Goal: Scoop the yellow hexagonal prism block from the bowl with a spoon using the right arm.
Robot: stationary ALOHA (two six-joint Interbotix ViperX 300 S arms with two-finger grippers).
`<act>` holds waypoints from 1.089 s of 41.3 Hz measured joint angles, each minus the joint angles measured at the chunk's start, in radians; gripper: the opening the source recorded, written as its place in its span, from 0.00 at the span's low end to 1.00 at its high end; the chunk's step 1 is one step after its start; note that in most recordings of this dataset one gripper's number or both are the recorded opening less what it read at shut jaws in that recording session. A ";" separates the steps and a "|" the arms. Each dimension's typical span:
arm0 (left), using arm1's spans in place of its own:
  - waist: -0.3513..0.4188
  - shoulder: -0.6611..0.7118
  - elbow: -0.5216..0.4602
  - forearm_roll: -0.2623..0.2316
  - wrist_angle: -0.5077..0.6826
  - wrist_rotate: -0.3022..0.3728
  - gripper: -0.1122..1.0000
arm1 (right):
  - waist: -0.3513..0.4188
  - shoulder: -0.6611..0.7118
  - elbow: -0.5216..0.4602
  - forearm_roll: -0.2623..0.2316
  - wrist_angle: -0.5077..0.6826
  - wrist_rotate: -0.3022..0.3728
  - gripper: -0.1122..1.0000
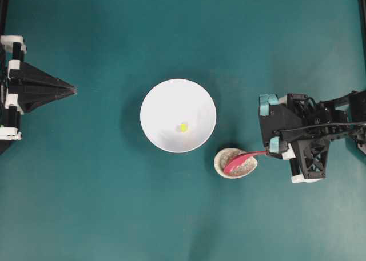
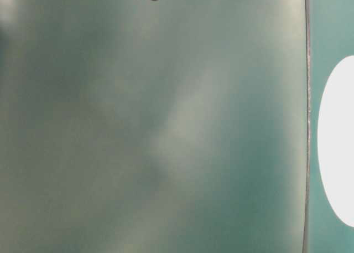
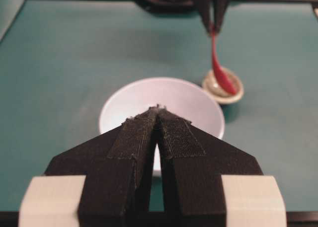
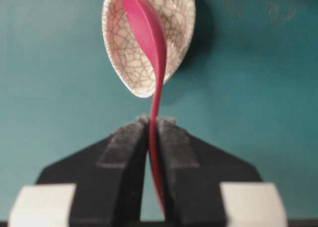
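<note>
The tiny yellow hexagonal prism block (image 1: 182, 127) lies inside the large white bowl (image 1: 166, 104) at the table's middle. To the bowl's lower right, the pink-red spoon (image 1: 240, 161) has its scoop over a small speckled cream dish (image 1: 224, 158). My right gripper (image 4: 153, 120) is shut on the spoon's (image 4: 149, 33) handle, which runs edge-on between the jaws. The scoop lies tilted in the crackled dish (image 4: 174, 18). My left gripper (image 3: 158, 109) is shut with nothing in it, far left of the bowl (image 3: 184, 95), pointing at it. The spoon (image 3: 221, 75) also shows in that view.
The teal table spreads around the bowl on all sides. The left arm (image 1: 34, 88) rests at the left edge, the right arm's body (image 1: 309, 135) at the right. The table-level view is mostly a blurred surface, with a sliver of the white bowl (image 2: 338, 142).
</note>
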 measured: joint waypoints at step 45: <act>0.000 0.000 0.000 0.000 0.000 -0.002 0.10 | 0.000 0.000 0.000 0.000 -0.087 0.025 0.58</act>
